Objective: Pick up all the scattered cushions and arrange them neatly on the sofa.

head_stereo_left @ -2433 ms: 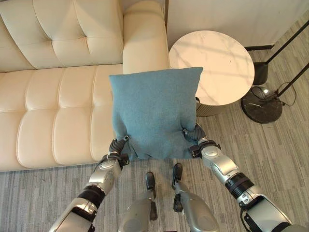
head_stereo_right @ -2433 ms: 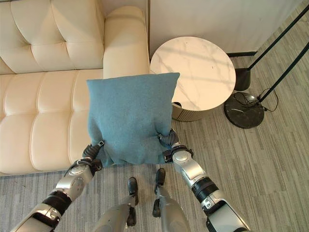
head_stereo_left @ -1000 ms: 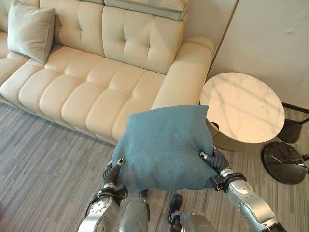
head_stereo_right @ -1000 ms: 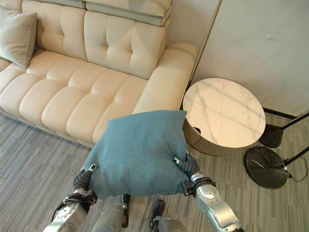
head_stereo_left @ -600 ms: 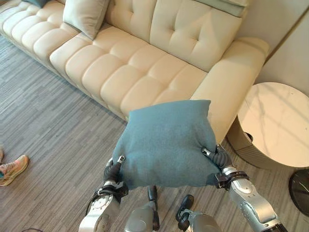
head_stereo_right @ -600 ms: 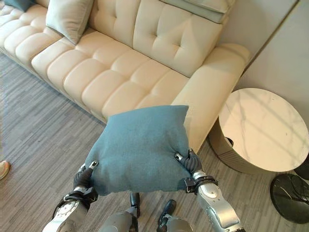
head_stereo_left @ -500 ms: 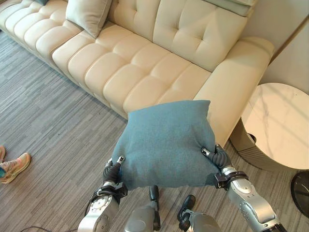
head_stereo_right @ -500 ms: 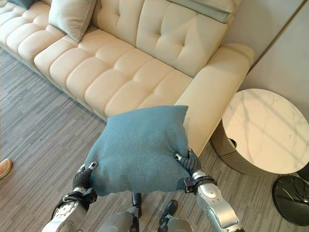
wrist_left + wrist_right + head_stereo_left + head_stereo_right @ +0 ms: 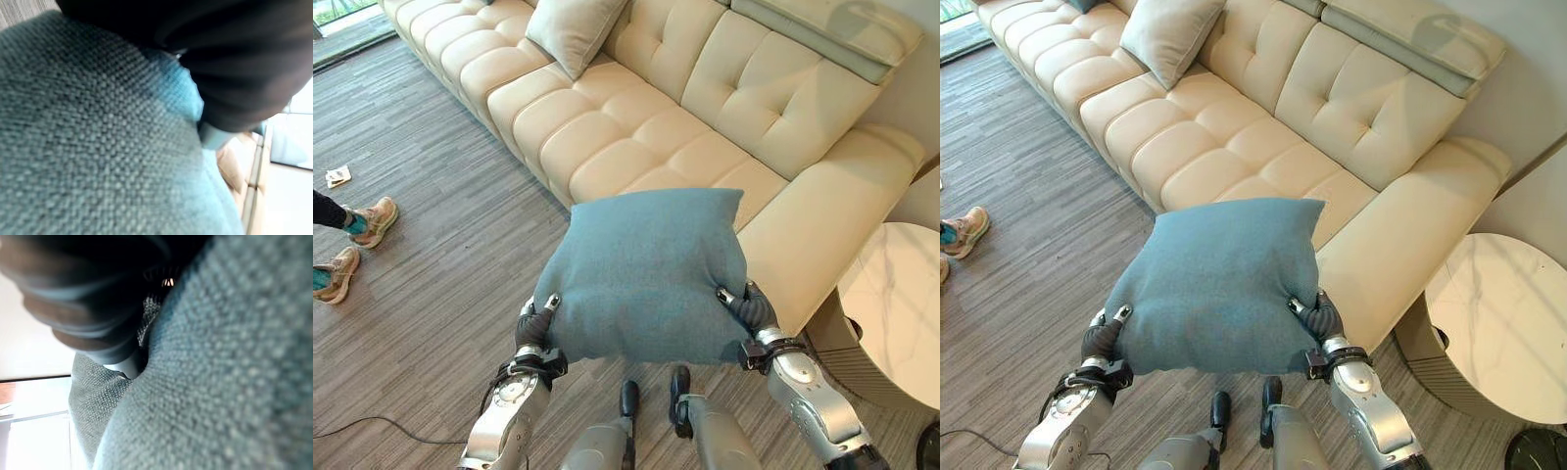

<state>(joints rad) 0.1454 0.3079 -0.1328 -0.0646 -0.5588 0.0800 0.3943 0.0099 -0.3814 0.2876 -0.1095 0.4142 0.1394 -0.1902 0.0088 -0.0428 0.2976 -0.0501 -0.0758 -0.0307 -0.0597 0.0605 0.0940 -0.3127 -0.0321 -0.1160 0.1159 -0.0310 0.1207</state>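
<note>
I hold a teal cushion level in front of me, over the floor just short of the cream sofa. My left hand grips its near left corner, thumb on top of the cloth. At the near right corner my right hand pinches it the same way. The weave of the teal cushion presses against the left hand's dark cover, and the cushion does the same in the right wrist view. A pale grey cushion leans on the sofa's backrest further left.
A round marble side table stands right of the sofa's armrest. A person's shoes are on the striped carpet at the left, with a scrap of paper beyond them. A dark cushion's corner shows far along the sofa.
The camera has swung left, so more of the sofa and the person's shoes show and the side table sits at the right edge. Both hands hold the teal cushion as before.
</note>
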